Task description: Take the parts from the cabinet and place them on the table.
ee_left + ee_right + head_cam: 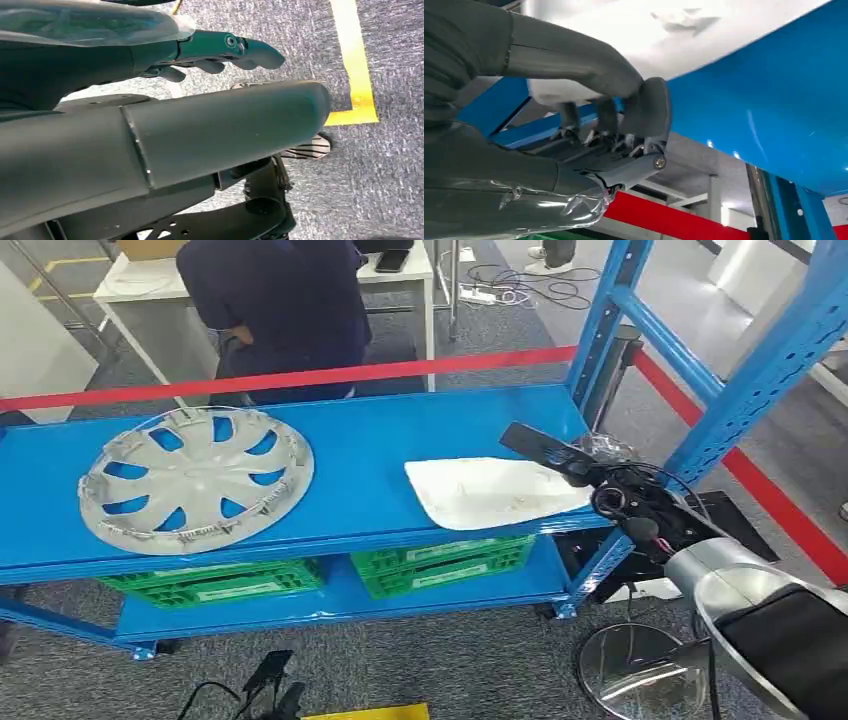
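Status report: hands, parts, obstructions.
Right hand gripping white panel at shelf edge. Left hand hanging empty. Hubcap untouched on shelf. Person behind red tape.

The right hand (624, 120) is gripping the edge of a flat white plastic panel (684, 35), its thick grey thumb pressing against the rim and darker fingers curling underneath. The panel is lying on a glossy blue metal shelf (764, 125), and a red band (674, 220) is running behind.

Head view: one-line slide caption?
Right hand grips the white part at the blue shelf edge; silver hubcap lies alongside.
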You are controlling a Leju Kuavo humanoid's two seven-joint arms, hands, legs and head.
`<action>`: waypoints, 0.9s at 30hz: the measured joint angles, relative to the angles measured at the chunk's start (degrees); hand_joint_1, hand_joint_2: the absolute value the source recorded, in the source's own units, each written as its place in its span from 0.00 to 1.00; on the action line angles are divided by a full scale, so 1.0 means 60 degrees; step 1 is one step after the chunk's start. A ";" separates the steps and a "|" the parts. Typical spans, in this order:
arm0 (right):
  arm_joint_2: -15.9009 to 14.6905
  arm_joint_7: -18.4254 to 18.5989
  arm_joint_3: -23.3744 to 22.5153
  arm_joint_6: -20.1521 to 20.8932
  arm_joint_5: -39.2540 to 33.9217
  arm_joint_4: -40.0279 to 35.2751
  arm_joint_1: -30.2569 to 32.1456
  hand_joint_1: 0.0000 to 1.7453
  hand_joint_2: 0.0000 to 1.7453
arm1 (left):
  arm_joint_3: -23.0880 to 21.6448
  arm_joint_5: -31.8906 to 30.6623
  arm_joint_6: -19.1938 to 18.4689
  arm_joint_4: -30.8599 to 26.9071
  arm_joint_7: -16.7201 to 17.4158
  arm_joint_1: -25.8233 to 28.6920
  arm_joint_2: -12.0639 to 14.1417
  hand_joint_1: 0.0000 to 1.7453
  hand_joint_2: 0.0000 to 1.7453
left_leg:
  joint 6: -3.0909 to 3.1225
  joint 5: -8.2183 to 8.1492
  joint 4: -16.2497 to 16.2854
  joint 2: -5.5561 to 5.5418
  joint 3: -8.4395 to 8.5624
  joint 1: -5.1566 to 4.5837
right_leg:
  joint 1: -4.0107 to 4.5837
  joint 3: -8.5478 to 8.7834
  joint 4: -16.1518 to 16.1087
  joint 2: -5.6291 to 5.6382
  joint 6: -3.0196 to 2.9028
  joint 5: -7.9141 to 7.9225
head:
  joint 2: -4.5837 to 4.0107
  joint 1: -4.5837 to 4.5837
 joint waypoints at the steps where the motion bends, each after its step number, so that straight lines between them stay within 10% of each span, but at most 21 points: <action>1: 0.0000 -0.0004 -0.0011 0.0000 0.0000 0.0000 0.0001 0.87 1.00 | 0.0000 0.0000 0.0000 0.0000 0.0004 0.0000 0.0000 0.00 0.00 | 0.0000 0.0000 0.0000 0.0000 0.0000 0.0000 | 0.0000 0.0000 0.0000 0.0000 0.0000 0.0000 | 0.0000 0.0000; 6: 0.0000 -0.0022 -0.0058 -0.0033 0.0000 0.0000 0.0006 0.56 1.00 | 0.0000 -0.0004 -0.0003 0.0000 0.0011 0.0000 0.0000 0.00 0.00 | 0.0000 0.0000 0.0000 0.0000 0.0000 0.0000 | 0.0000 -0.0001 0.0000 0.0000 0.0000 0.0000 | 0.0000 0.0000; 8: 0.0000 -0.0033 -0.0058 -0.0065 -0.0025 0.0000 0.0014 0.00 1.00 | 0.0000 -0.0004 -0.0003 0.0000 0.0015 0.0000 0.0000 0.00 0.00 | 0.0000 0.0000 0.0000 0.0000 0.0000 0.0000 | 0.0000 0.0000 0.0000 0.0000 0.0000 0.0000 | 0.0000 0.0000; 27: 0.0000 -0.0098 -0.0066 -0.0113 -0.0026 0.0000 0.0138 0.00 1.00 | 0.0000 -0.0004 -0.0003 0.0000 0.0029 0.0000 0.0004 0.00 0.00 | 0.0000 0.0000 0.0000 0.0000 0.0000 0.0000 | 0.0000 0.0000 0.0000 0.0000 0.0000 0.0000 | 0.0000 0.0000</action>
